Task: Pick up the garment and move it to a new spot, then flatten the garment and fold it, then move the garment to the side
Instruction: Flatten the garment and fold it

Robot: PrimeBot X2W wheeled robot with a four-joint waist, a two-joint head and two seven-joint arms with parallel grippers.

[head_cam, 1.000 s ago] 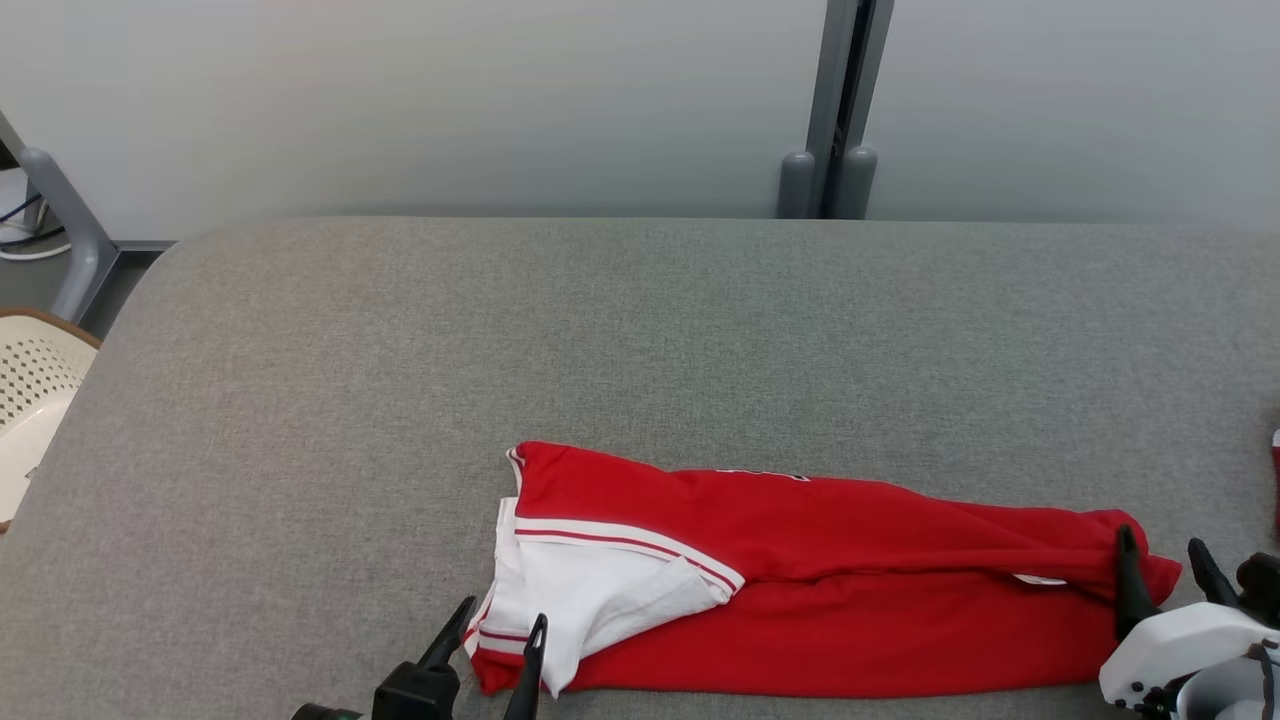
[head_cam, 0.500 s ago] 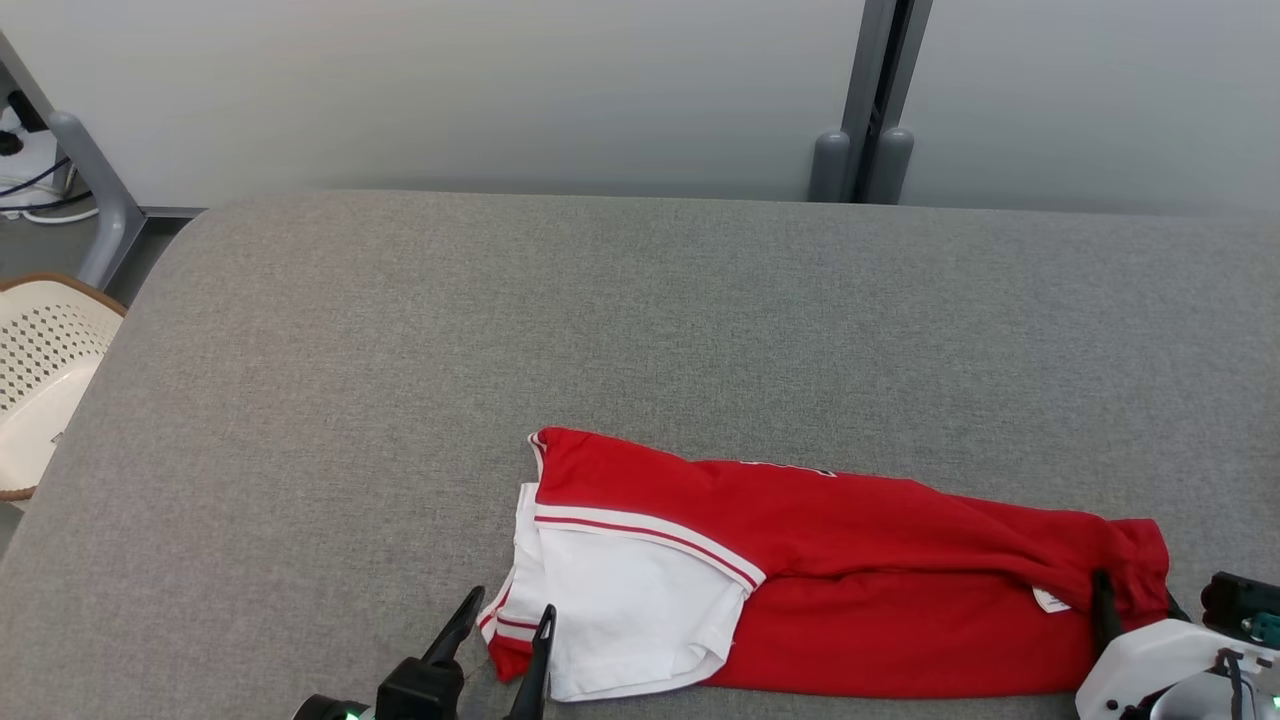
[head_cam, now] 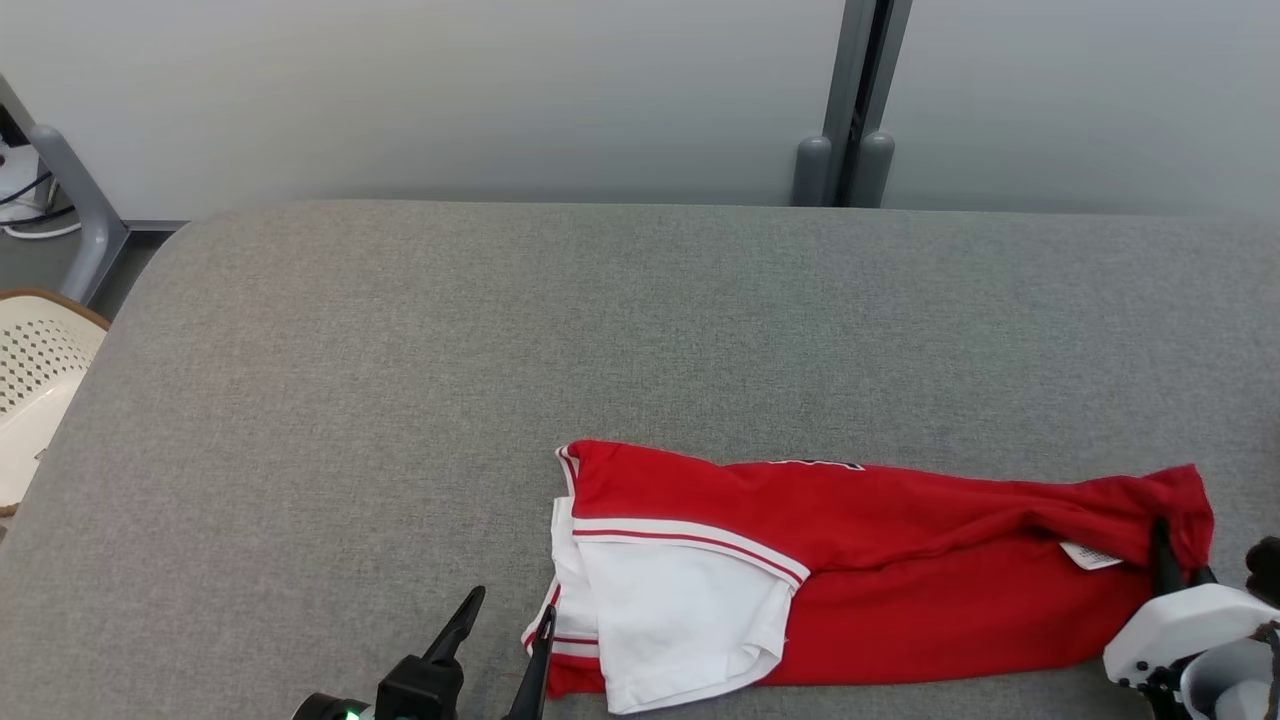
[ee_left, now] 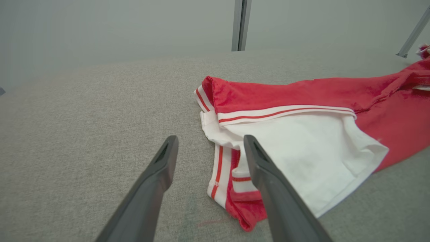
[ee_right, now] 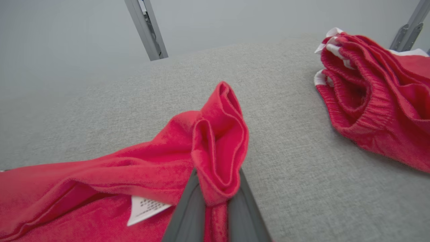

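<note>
1. Landmark: the grey fabric-covered table (head_cam: 400,400). All positions below are given against it.
2. The garment (head_cam: 880,570), red fabric with a white panel and red-and-white striped hems, lies lengthwise along the table's near edge. It sits right of the table's centre.
3. The right gripper (ee_right: 215,201) is at the table's near right corner. Its two dark fingers are clamped on a bunched fold at the garment's right end. One second ago those fingers stood apart around that end, which then lay flat.
4. The pinched end now rises off the table surface in a folded peak. A white care label (head_cam: 1090,553) shows just left of it, clearer than before.
5. The left gripper (head_cam: 512,605) is at the table's near edge with its fingers spread and holding nothing. The garment's striped left hem now lies at its right-hand finger. A second ago the hem lay between the two fingers.
6. The head view has shifted between frames, so the camera has moved. I cannot tell whether the garment has travelled over the table.
7. A bunched red ribbed cloth (ee_right: 376,101) with white trim lies on the table to the right of the pinched end, well apart from it.
8. A white perforated basket (head_cam: 30,390) stands off the table's left edge.
</note>
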